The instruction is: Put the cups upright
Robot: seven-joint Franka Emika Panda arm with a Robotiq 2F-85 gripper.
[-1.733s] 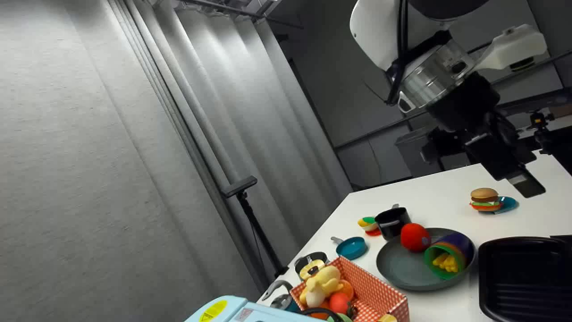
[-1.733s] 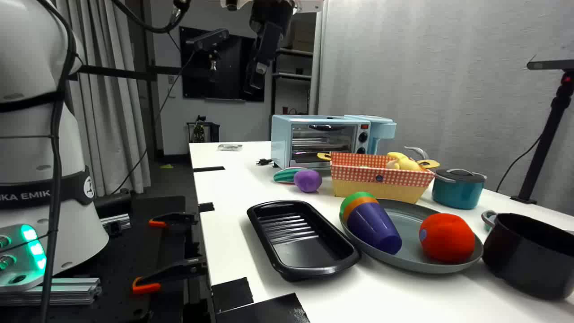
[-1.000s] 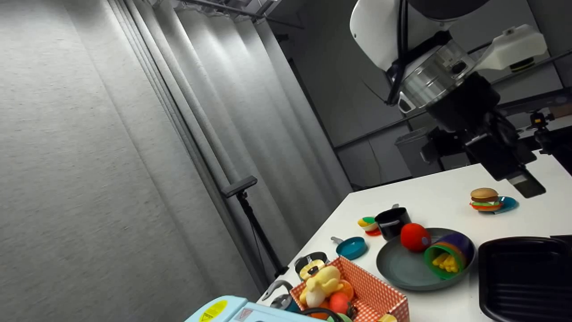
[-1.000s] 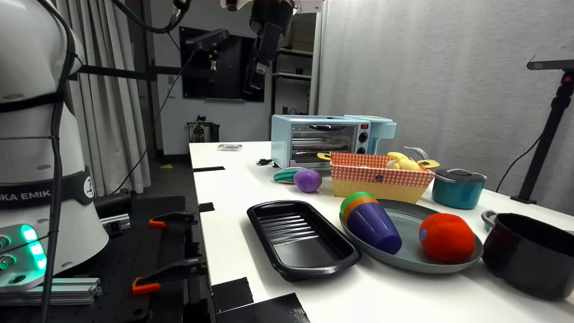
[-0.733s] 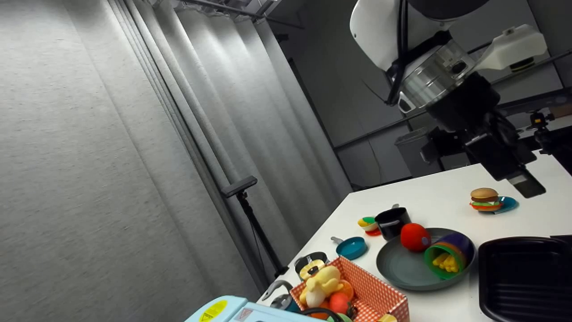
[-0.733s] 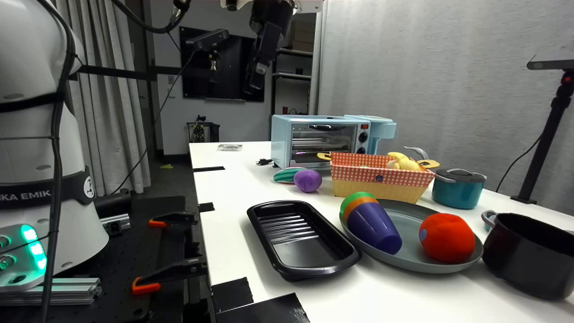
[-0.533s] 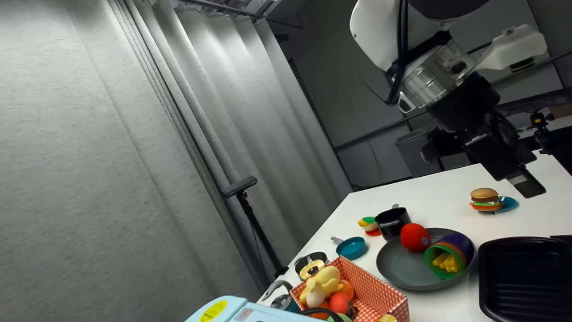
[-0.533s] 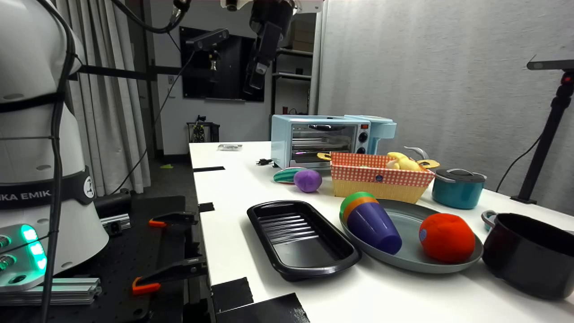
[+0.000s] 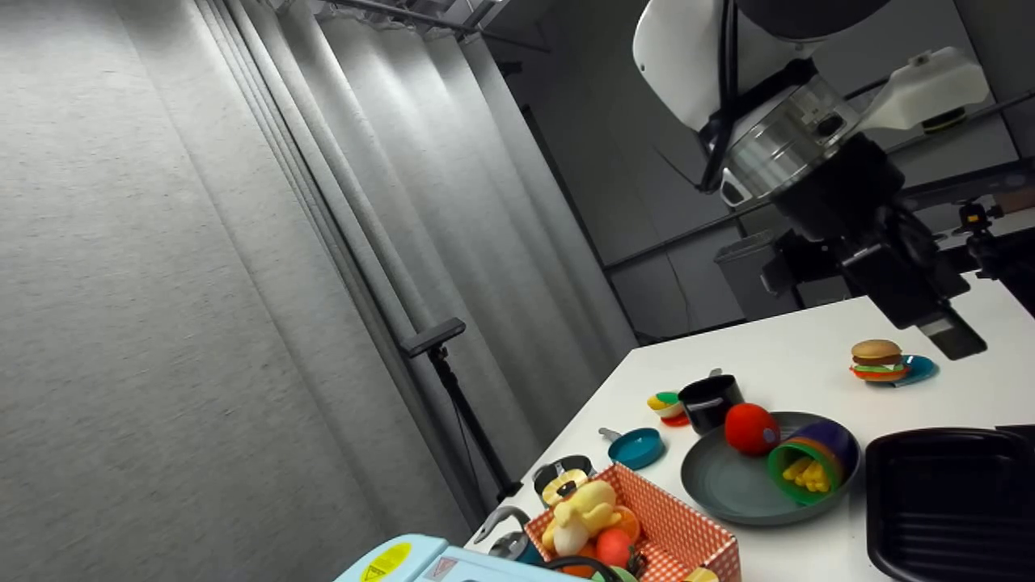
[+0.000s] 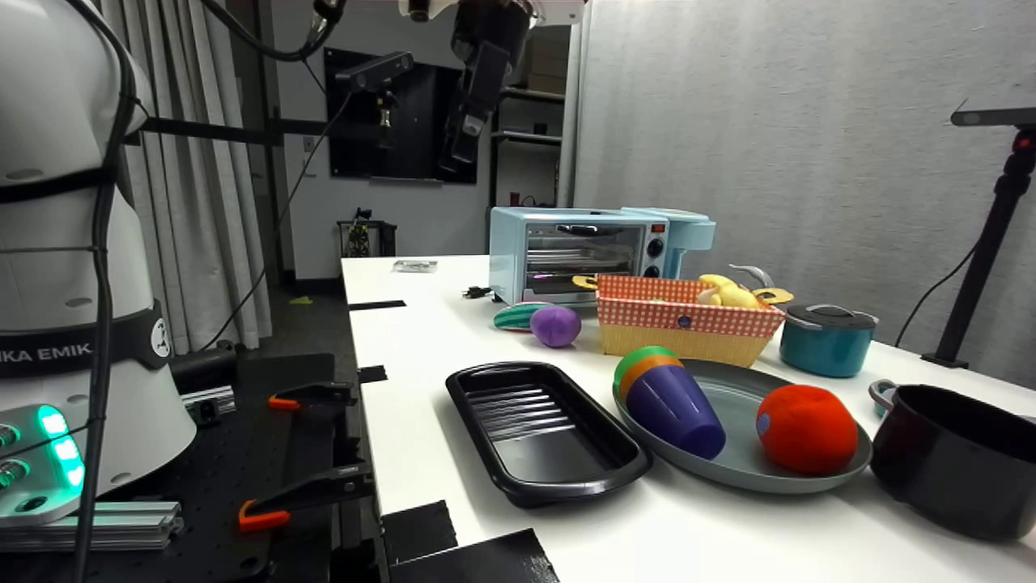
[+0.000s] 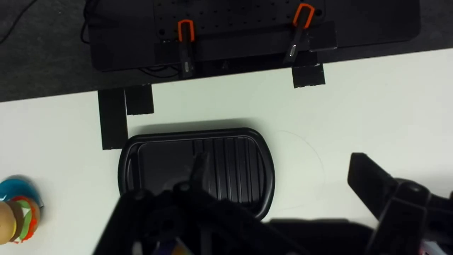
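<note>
Hardly anything's moved just now: claw (image 11: 280,163) up high, cups (image 10: 668,405) still tipped, so job's prob not begun.
L to R in an ext. view: gray curtain (image 10: 194,219) far back, L of claw; claw's spread wide, holding nothing; black tray (image 10: 558,453) on white table (image 10: 421,336) below it; blue oven (image 10: 579,257) lower, to its R; cups, stacked, lie on their side in gray pan (image 10: 732,397), well below & R of claw; red toy (image 10: 807,429), then black pot (image 10: 959,465), farther R.

in an exterior view, nested cups (image 10: 676,409) look smooth plastic w/ slight sheen, red toy (image 10: 808,429) to the right fuzzy cloth. black tray (image 10: 558,453) at left is v. glossy, grey pan (image 10: 732,397) smooth & matt. far curtain (image 10: 769,121): matt cloth, sl. rough.
</note>
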